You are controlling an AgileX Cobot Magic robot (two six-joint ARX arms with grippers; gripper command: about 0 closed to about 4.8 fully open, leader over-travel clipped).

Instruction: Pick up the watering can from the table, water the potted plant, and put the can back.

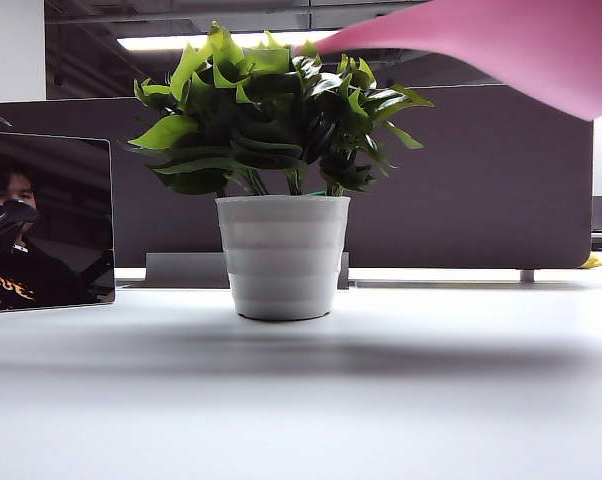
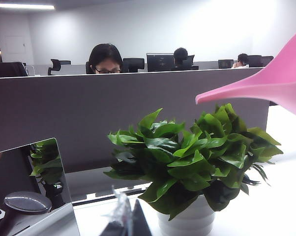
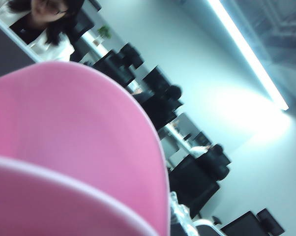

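The watering can (image 1: 521, 45) is hanging in the air above the potted plant (image 1: 281, 170), well off the table (image 1: 301, 400); in the exterior view its pink spout is reaching in from the upper right and tapering to a tip just over the topmost leaves, apart from them. In the left wrist view the same spout (image 2: 258, 88) is slanting down from the right edge, and its narrow end is sitting a little above the right side of the foliage (image 2: 192, 157). The plant's ribbed white pot (image 1: 283, 255) is standing upright on the table, in front of a grey partition (image 1: 481, 180). The right gripper itself is showing only as a finger end at the lower edge of its wrist view: the right wrist view is mostly filled by the can's pink body (image 3: 74, 157), tilted and pressed up close to the camera, so the can is sitting right at that gripper, but the fingers are mostly hidden and I cannot tell from the pictures how wide they are standing or where they are touching the plastic. The left gripper (image 2: 124, 221) is showing only as blurred finger ends at the lower edge of its wrist view, with the pot just beyond them and the can well above and off to the side; nothing is sitting between those fingers, and whether they are standing wide or narrow I cannot tell.
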